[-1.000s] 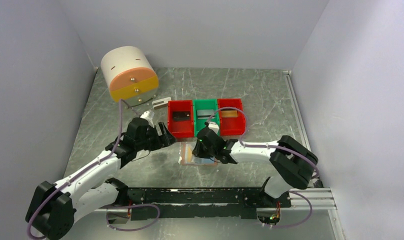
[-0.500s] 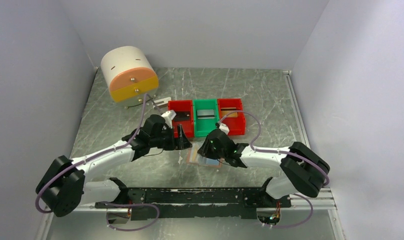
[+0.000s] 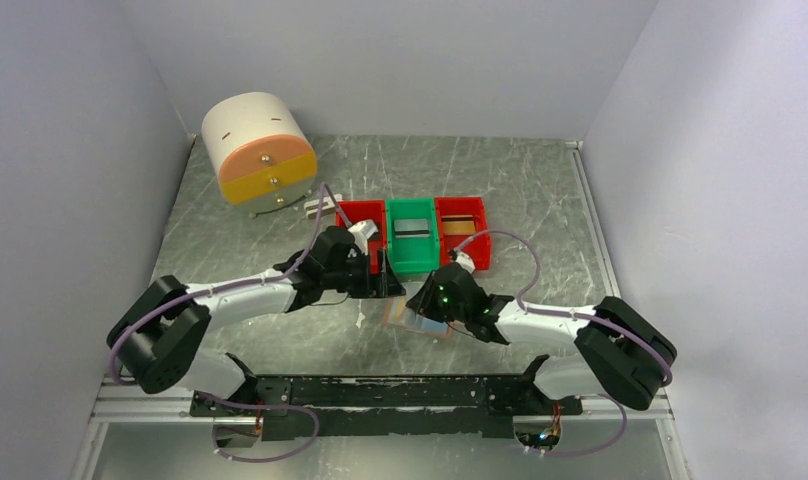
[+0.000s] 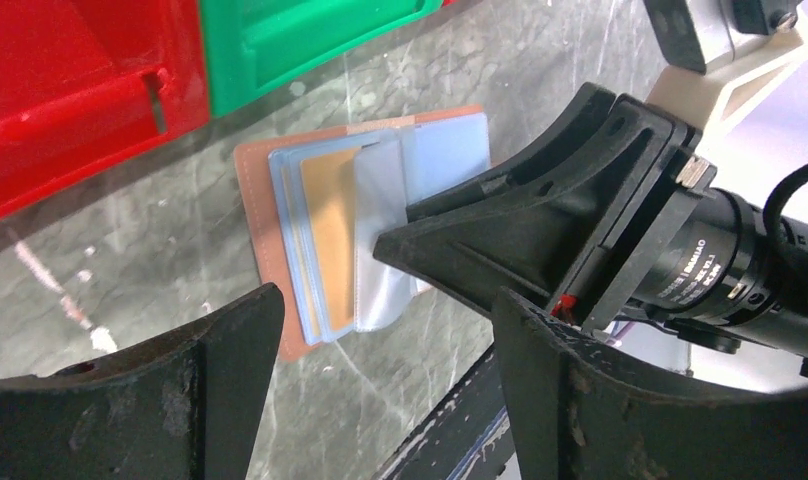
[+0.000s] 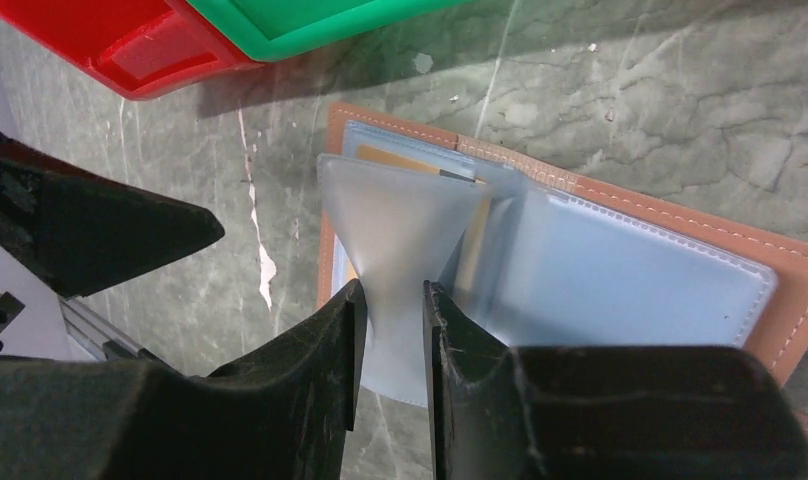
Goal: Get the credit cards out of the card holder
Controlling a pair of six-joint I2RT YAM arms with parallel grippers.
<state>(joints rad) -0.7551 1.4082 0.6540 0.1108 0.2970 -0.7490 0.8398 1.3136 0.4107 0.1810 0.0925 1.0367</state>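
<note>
**Right claw lifts a pocket leaf while the left waits wide**

The table (image 3: 540,200) carries everything. Far left on it stands a round white drawer unit (image 3: 258,150) with orange and yellow fronts, well apart from the work and in nobody's way.

Toward the middle sit three bins in a row: a red bin (image 3: 358,210) largely covered by the left arm, a green bin (image 3: 412,240) holding a grey-white card (image 3: 412,228), and another red bin (image 3: 460,225) holding a gold-brown card (image 3: 460,227). These look like the drop places for the cards.

Just near of the bins, between the two arms, the card holder (image 5: 680,230) lies opened flat, tan side down, blue pockets up.

The right claw (image 5: 390,300) is closed narrow on one clear pocket leaf (image 5: 395,230), holding it up and drawing it to the right, probably to uncover what lies beneath. The left claw (image 4: 388,300) hovers wide, holding nothing, just left of the holder and aimed at the pockets.

One gold-brown card (image 4: 332,230) remains tucked in a pocket at the holder's left half. The raised leaf and the right claw's own fingers crowd that card, so the left claw has little room to come in.
</note>
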